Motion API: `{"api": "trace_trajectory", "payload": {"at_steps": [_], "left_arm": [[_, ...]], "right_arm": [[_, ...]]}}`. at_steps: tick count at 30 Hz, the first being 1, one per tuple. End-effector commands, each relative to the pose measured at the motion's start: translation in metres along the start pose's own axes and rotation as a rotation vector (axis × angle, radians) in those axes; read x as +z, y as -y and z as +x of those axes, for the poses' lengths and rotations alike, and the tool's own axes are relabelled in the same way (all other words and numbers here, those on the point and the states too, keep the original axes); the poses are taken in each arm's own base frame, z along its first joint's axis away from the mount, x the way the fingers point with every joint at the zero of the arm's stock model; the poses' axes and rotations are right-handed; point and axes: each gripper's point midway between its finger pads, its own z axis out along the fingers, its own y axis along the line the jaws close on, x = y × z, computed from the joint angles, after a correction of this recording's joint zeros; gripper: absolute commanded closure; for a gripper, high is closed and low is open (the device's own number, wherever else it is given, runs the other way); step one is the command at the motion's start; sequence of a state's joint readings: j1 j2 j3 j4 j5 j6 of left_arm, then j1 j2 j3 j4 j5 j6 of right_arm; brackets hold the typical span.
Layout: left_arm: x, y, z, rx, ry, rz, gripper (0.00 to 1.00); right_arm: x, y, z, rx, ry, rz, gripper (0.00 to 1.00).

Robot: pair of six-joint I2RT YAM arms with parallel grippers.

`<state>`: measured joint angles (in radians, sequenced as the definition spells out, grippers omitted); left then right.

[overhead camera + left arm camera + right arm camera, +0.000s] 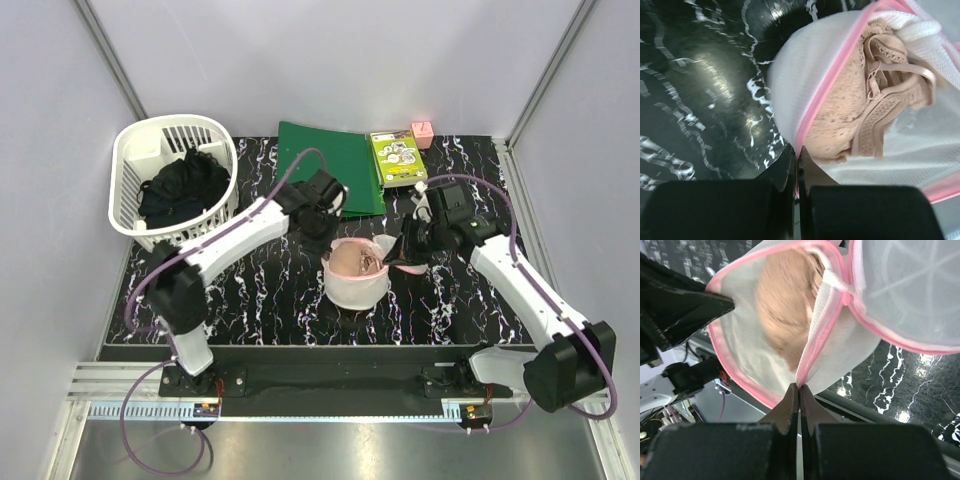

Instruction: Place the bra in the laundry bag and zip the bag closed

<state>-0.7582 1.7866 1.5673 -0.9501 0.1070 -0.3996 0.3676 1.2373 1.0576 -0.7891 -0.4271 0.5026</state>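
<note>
Bra (pixel 855 112): peach, crumpled, with a padded cup and a thin strap showing. It lies inside the bag, just past the left claw's tips and between the two claws.
Laundry bag (pixel 357 288): white mesh dome held up off the bench between the claws, its mouth gaping upward.
Pink trim (pixel 826 82): runs round the bag's rim and ends inside each claw's pinch.
Lid flap (pixel 905 290): round mesh panel edged in pink, thrown back on the right claw's side and not laid over the mouth.
Left claw (pixel 796 150): pressed together, pinching the trim at the rim nearest it.
Right claw (pixel 799 386): pressed together, pinching the trim on the opposite rim, close below where the flap joins.
Zipper pull: cannot be made out in any view.
Done: the bra is in the bag.
Left to do: by the look of it, folding the flap over the mouth, finding the pull and running the zip round.
Bench (pixel 260 300): black with white marbling.
Basket (pixel 125 165): white and slotted, well apart on the left claw's outer side, holding a black clothing bundle (pixel 180 190).
Beyond both claws: green folder (pixel 325 165), green packet (pixel 397 157), pink box (pixel 422 134).
</note>
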Motion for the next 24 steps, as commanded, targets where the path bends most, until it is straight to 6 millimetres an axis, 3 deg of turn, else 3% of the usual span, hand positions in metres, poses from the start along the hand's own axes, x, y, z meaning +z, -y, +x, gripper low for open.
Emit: {"api": "trace_trajectory", "payload": {"at_steps": [1, 2, 6, 8, 11, 16, 20, 24], "left_arm": [[-0.095, 0.006, -0.034, -0.049, 0.27, 0.02, 1.0], [-0.091, 0.002, -0.033, -0.06, 0.261, 0.012, 1.0], [-0.04, -0.037, -0.039, -0.097, 0.188, -0.076, 1.0], [-0.039, -0.04, -0.041, -0.095, 0.169, -0.066, 1.0], [-0.056, -0.036, -0.046, -0.075, 0.241, -0.043, 1.0], [-0.034, -0.034, -0.029, -0.061, 0.16, 0.005, 1.0], [-0.038, -0.021, -0.043, -0.096, 0.211, 0.059, 1.0], [-0.027, -0.03, -0.036, -0.091, 0.183, 0.029, 1.0]], "right_arm": [[-0.047, -0.031, 0.003, -0.089, 0.051, -0.031, 1.0], [-0.045, -0.031, 0.004, -0.077, 0.053, -0.036, 1.0], [0.019, 0.004, 0.004, -0.046, -0.034, 0.023, 1.0], [0.03, -0.002, 0.009, -0.041, -0.09, -0.009, 1.0], [0.027, -0.019, 0.012, -0.101, -0.092, -0.043, 1.0], [0.027, -0.035, 0.019, -0.086, -0.136, -0.111, 0.97], [0.018, -0.04, 0.013, -0.096, -0.074, -0.075, 0.99], [0.024, -0.049, 0.028, -0.032, -0.146, -0.162, 0.64]]}}
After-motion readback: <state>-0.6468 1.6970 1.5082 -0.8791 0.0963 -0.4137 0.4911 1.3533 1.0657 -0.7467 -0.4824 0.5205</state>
